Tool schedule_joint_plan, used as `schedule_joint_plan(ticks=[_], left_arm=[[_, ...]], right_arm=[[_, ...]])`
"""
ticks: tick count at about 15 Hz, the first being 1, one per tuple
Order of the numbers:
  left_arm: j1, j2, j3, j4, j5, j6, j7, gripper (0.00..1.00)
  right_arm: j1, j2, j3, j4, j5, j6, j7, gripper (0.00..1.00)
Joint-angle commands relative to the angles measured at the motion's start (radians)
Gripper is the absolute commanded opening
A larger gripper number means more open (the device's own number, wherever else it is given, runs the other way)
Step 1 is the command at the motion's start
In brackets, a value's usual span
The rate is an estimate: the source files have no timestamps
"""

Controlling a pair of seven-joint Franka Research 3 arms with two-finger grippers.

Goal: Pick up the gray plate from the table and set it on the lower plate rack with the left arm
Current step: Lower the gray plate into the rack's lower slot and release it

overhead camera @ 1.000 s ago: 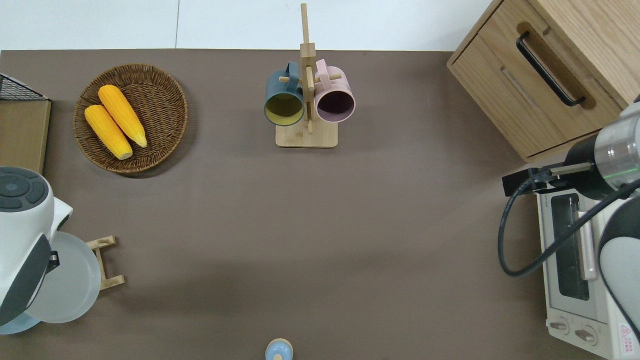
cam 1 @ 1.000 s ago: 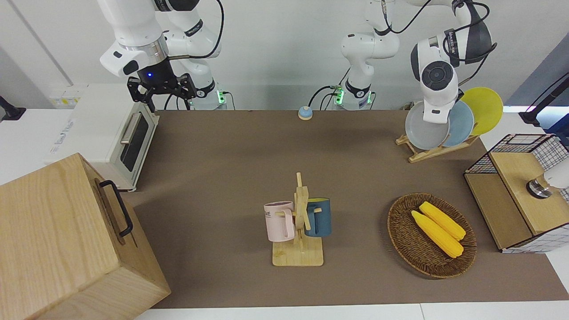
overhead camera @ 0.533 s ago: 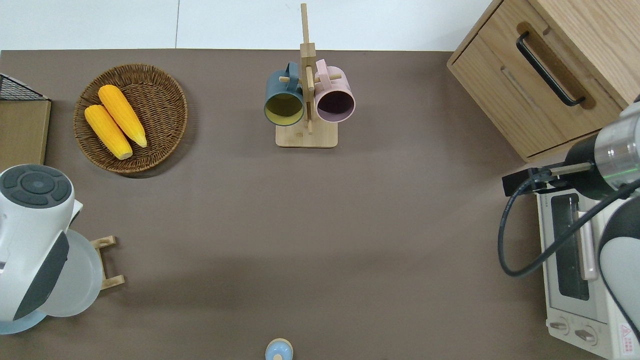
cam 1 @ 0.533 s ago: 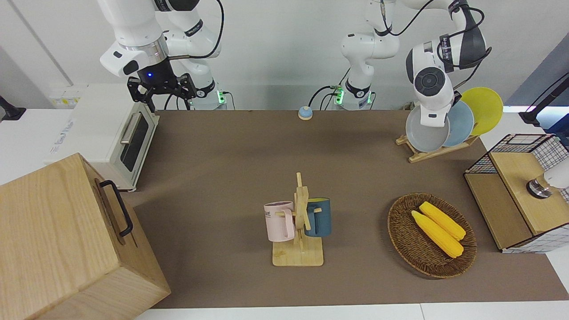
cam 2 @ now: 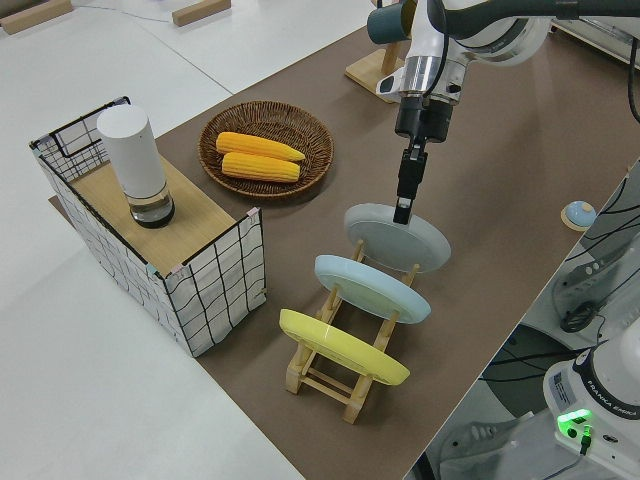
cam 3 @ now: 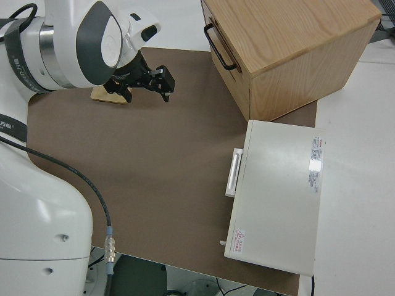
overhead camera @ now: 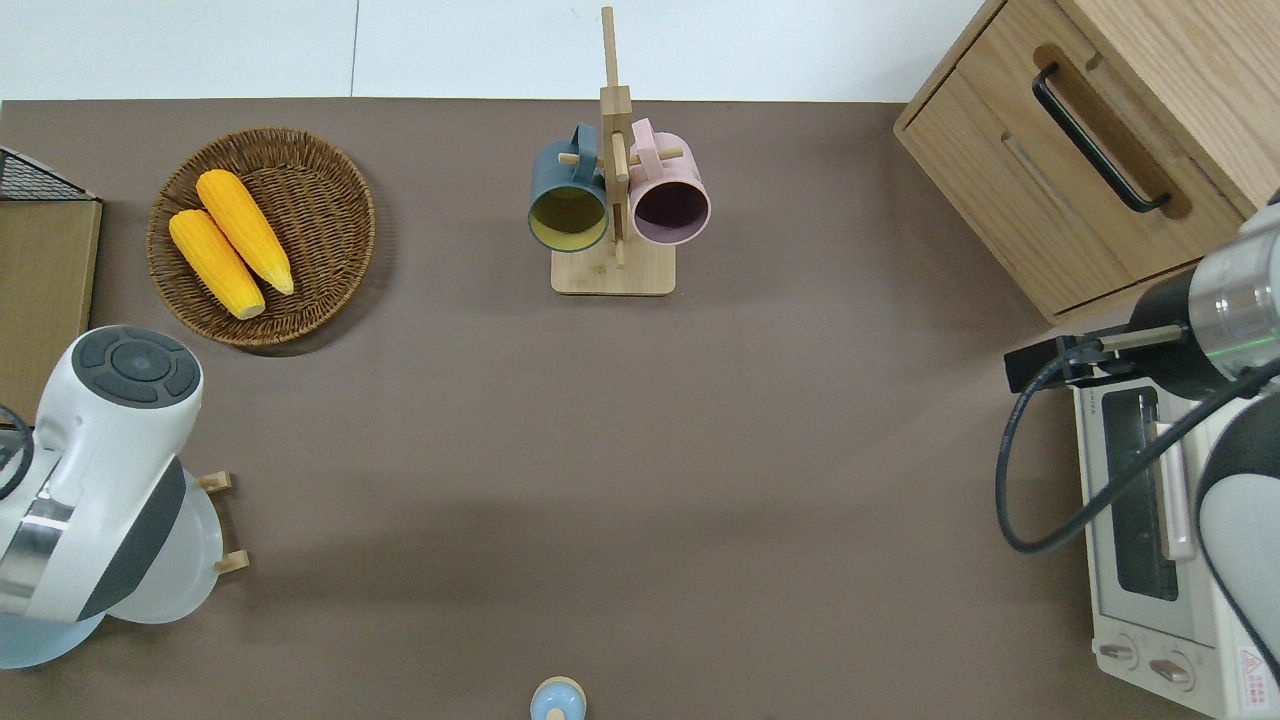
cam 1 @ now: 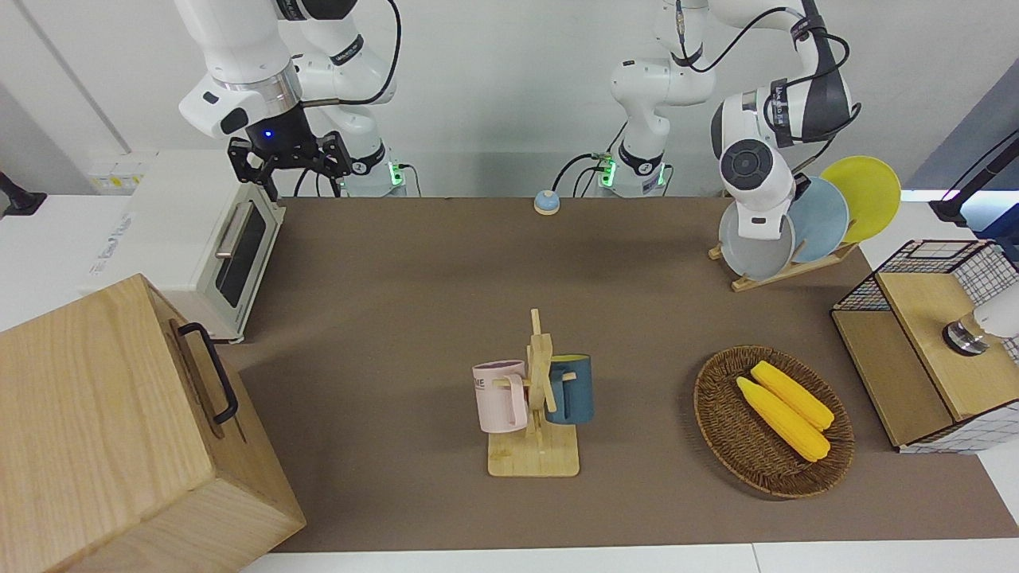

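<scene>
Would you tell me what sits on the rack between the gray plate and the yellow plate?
The light blue plate stands in the middle slot of the lower plate rack, between the gray plate and the yellow plate; the left side view shows it best.

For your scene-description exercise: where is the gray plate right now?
The gray plate leans in the lower plate rack at the left arm's end of the table, beside the light blue plate, its rim at the left gripper.

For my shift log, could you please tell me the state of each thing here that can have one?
gray plate: on the lower plate rack, left gripper shut on its rim.
light blue plate: racked.
yellow plate: racked.
right gripper: open, parked.
toaster oven: door closed.
wooden cabinet: drawer closed.
</scene>
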Motion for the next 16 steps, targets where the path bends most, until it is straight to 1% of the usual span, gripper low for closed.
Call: schedule_joint_plan(ticks=[1, 3, 4, 6, 9, 11, 14, 16], left_arm=[[-0.012, -0.007, 0.006, -0.012, 0.0, 0.001, -0.019, 0.27], [-0.012, -0.007, 0.006, -0.012, -0.025, 0.019, -0.019, 0.59], [-0.014, -0.007, 0.004, -0.012, -0.028, 0.025, -0.014, 0.67], [-0.014, -0.005, -0.002, -0.012, -0.038, 0.033, -0.011, 0.7], [-0.012, -0.013, -0.006, 0.008, -0.069, 0.033, 0.003, 0.92], [-0.012, -0.018, -0.006, 0.04, -0.116, 0.035, 0.012, 0.97], [-0.012, -0.015, -0.006, 0.118, -0.231, 0.047, 0.014, 0.98], [-0.009, -0.018, 0.004, 0.168, -0.319, 0.058, 0.032, 0.98]], right_arm=[[-0.02, -0.001, 0.017, 0.009, -0.001, -0.014, 0.012, 0.983], [-0.02, -0.003, 0.017, 0.009, -0.001, -0.014, 0.012, 0.983], [-0.019, -0.001, 0.017, 0.009, -0.001, -0.014, 0.012, 0.983], [-0.02, -0.003, 0.017, 0.009, -0.001, -0.014, 0.012, 0.983], [-0.02, -0.003, 0.017, 0.009, -0.001, -0.014, 0.012, 0.983], [-0.02, -0.003, 0.017, 0.009, -0.001, -0.014, 0.012, 0.983], [-0.02, -0.001, 0.017, 0.009, -0.001, -0.014, 0.012, 0.983], [-0.019, -0.003, 0.017, 0.009, -0.001, -0.014, 0.012, 0.983]])
